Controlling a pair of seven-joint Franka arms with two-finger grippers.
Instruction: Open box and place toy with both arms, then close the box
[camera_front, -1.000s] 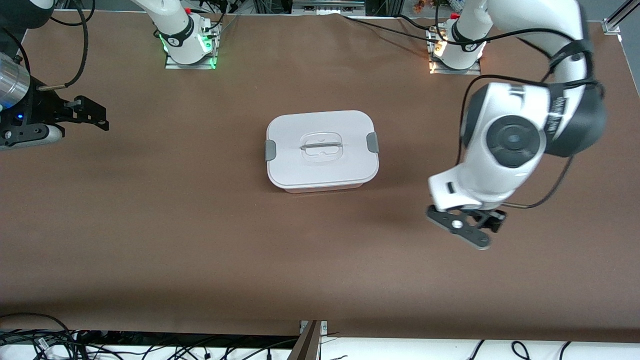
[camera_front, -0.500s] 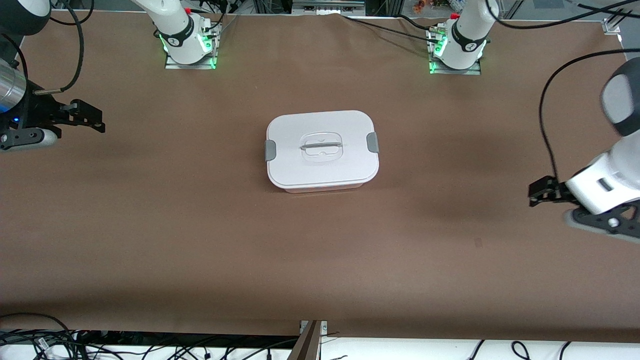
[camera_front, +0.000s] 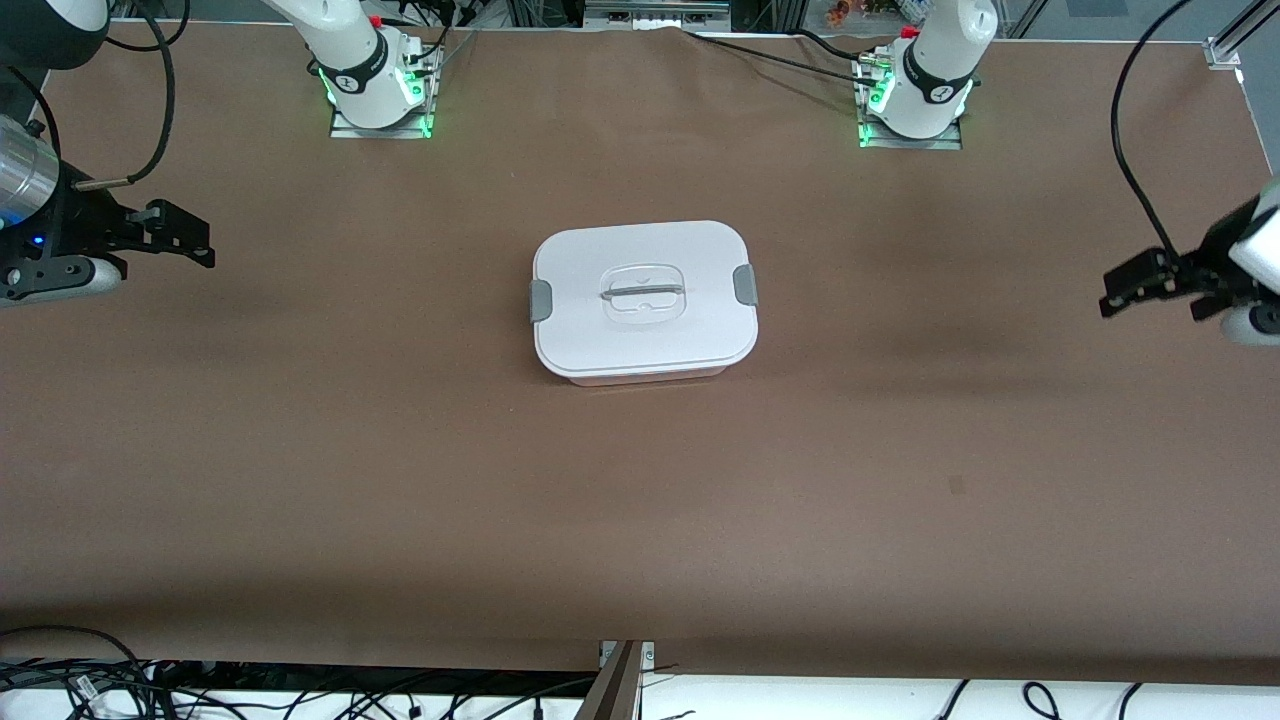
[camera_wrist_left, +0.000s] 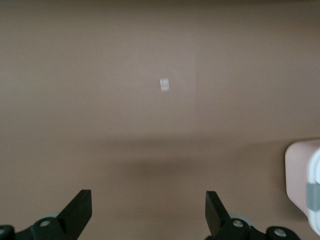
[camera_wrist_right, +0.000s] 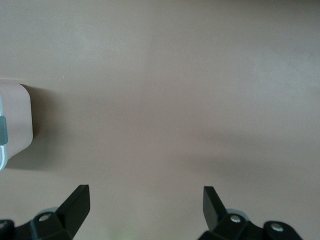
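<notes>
White lidded box (camera_front: 645, 303) mid-tabletop (camera_front: 400, 480), lid down flat, grey side clips (camera_front: 744, 285) at its two short ends, recessed handle (camera_front: 641, 292) along the top. Long axis toward the two arms' ends of the table, one clip facing each arm. No toy visible anywhere; possibly inside, possibly elsewhere. Fits a box yet to be opened and equally one closed again with the toy in it.

Left gripper (camera_front: 1150, 285) over the left arm's end of the tabletop, well apart from the box, fingers (camera_wrist_left: 80, 212) spread wide on nothing. Right gripper (camera_front: 180, 238) over the right arm's end, likewise well apart, fingers (camera_wrist_right: 75, 205) spread and bare. About equally removed from the box, each facing its own clip.

Bare brown surface all round the box, wide room on every side. Small pale scrap (camera_wrist_left: 164, 84) on the tabletop under the left wrist.
</notes>
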